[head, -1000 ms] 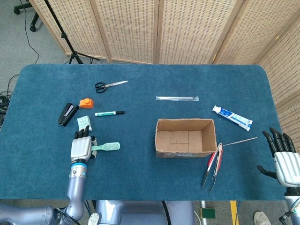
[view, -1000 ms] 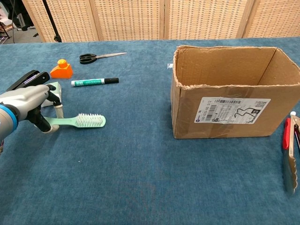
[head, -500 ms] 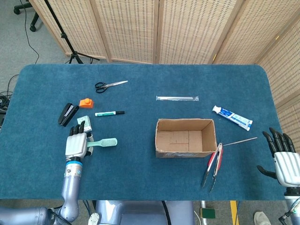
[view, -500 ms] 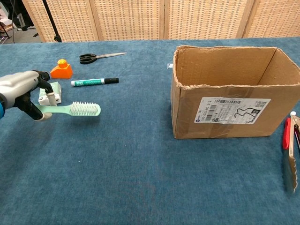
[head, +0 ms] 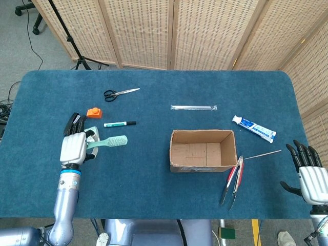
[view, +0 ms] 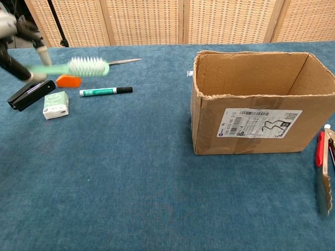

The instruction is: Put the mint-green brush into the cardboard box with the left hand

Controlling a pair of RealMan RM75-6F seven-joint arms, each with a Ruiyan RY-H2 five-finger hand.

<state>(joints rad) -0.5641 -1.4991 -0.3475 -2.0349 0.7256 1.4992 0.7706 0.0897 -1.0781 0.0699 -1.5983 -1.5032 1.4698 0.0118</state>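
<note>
The mint-green brush (head: 109,142) (view: 79,67) hangs above the table at the left, bristle head pointing right. My left hand (head: 75,146) (view: 17,41) grips its handle, well left of the open cardboard box (head: 203,150) (view: 255,103). In the chest view the hand is at the top left corner and partly cut off. My right hand (head: 309,174) hovers over the table's right edge with its fingers spread and nothing in it; the chest view does not show it.
Under and around the raised brush lie a black stapler (view: 30,94), a small white-green box (view: 55,104), an orange piece (view: 68,80), a green marker (view: 104,91) and scissors (head: 119,93). Tongs (head: 233,179), a thin rod (head: 261,154), toothpaste (head: 253,128) and a clear strip (head: 193,107) lie around the box.
My left hand has lifted the brush off the table and carried it up and away from me. The right hand has not moved.
</note>
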